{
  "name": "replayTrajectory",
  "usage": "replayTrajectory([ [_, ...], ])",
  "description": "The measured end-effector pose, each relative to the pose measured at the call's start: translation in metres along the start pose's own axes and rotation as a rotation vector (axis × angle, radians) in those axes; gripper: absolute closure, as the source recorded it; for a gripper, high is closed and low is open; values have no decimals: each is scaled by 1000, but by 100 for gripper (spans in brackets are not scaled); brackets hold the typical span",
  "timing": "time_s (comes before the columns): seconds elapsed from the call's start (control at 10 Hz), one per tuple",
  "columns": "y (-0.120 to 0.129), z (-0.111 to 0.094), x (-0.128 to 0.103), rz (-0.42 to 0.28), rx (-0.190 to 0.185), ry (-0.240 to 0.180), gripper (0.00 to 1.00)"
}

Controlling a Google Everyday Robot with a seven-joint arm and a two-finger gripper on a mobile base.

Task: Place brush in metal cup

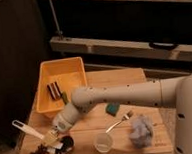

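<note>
The wooden tabletop (121,82) fills the lower frame. The big white arm (126,95) reaches to the lower left. There the gripper (54,136) has its jaws pinching the brush (24,127), just beside the metal cup (67,143).

The gripper (53,139) is held well above the front left of the table (119,78). It holds the brush (24,128), and the handle sticks out to the left and blocks that side. The metal cup (67,143) is just beside the gripper. A dark bunch (38,153) fills the front corner. The big arm (121,95) lies across the middle like a wall. Behind it, the yellow bin (71,73) fills the back left, but the wood at the back right is bare. In front, the white cup (103,141), fork (119,122), green sponge (112,109) and cloth (140,129) leave only small gaps.
</note>
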Motion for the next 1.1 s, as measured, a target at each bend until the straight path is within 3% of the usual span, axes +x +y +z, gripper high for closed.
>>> replayTrajectory([
  [1.1, -41, -5, 26, -8, -29, 32, 100],
])
